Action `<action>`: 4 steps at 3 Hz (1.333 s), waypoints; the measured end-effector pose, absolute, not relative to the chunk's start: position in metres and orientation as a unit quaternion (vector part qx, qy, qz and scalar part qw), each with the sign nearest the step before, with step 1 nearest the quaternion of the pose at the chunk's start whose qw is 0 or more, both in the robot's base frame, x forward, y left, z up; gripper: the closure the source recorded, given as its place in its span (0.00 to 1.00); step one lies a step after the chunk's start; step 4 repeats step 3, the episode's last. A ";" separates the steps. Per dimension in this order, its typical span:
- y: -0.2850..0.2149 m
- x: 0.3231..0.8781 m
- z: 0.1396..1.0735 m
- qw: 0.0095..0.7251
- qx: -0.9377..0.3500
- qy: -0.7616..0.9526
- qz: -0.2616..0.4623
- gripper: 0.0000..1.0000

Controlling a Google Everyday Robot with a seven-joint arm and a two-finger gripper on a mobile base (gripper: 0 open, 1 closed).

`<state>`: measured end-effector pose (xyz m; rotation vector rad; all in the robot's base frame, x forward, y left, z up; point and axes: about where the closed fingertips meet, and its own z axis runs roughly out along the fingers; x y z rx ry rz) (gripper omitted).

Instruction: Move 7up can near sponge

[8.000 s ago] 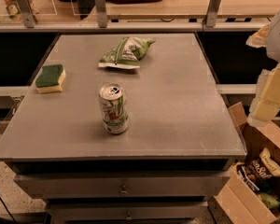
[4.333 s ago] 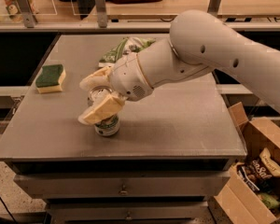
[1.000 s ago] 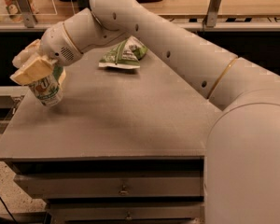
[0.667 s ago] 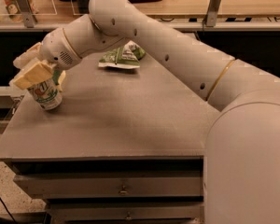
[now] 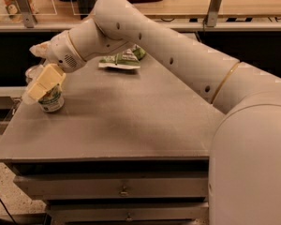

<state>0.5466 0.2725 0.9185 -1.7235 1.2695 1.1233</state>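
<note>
The 7up can (image 5: pixel 50 100) stands upright on the grey table (image 5: pixel 122 125), close to its left edge. My gripper (image 5: pixel 43 64) is right above it, at the end of the big white arm (image 5: pixel 178 55) that reaches in from the right. Its front finger (image 5: pixel 46 81) covers the can's top and its rear finger (image 5: pixel 39 48) is further back. The fingers look spread, not clamped on the can. The sponge is hidden behind the gripper.
A green-and-white snack bag (image 5: pixel 122 60) lies at the back middle of the table. The table's left edge is close to the can. Drawers (image 5: pixel 124 191) sit below the tabletop. A shelf rail (image 5: pixel 187 22) runs behind the table.
The can has come down a little and rests on the table. My gripper has shifted right relative to the can, and its fingers are still spread.
</note>
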 end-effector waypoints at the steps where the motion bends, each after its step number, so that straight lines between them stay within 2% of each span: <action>1: 0.247 0.555 0.916 0.355 -0.670 0.495 0.423 0.00; 2: 0.205 0.568 0.910 0.358 -0.667 0.505 0.415 0.00; 4: 0.206 0.568 0.910 0.358 -0.667 0.505 0.415 0.00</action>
